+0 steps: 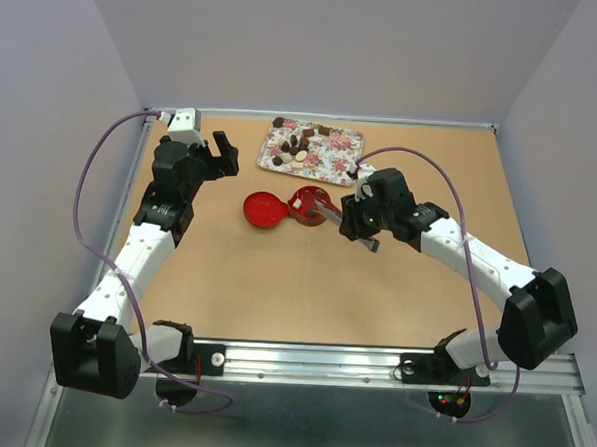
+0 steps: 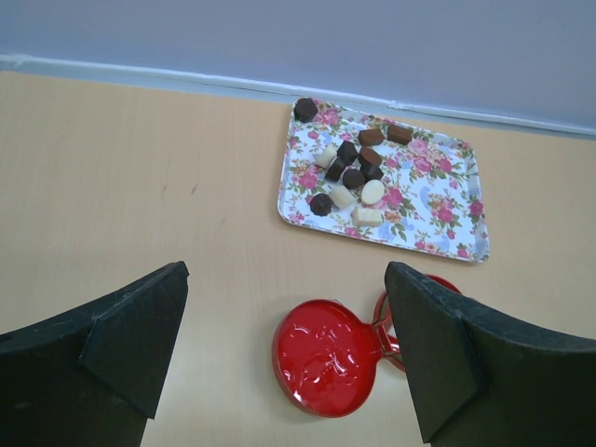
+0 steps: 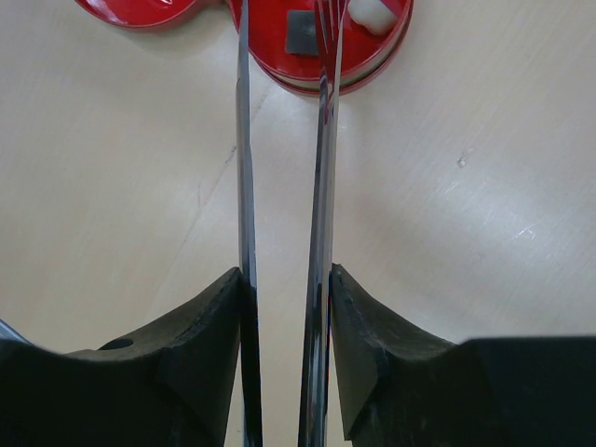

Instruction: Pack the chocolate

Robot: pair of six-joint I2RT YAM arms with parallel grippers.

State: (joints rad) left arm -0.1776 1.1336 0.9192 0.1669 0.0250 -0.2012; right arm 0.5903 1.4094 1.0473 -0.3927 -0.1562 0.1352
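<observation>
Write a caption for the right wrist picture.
Right gripper holding metal tongs over a red tin containing one dark chocolate and two white chocolates.

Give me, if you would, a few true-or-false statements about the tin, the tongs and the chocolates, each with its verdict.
1. The tongs are gripped in the right arm's jaws. True.
2. The red tin is empty. False: it holds a dark piece and two white pieces.
3. The lid lies on the floral tray. False: it lies on the table, off the tray.
4. The left arm's jaws stand open and empty. True.
5. Most of the chocolate sits on the tray. True.
</observation>
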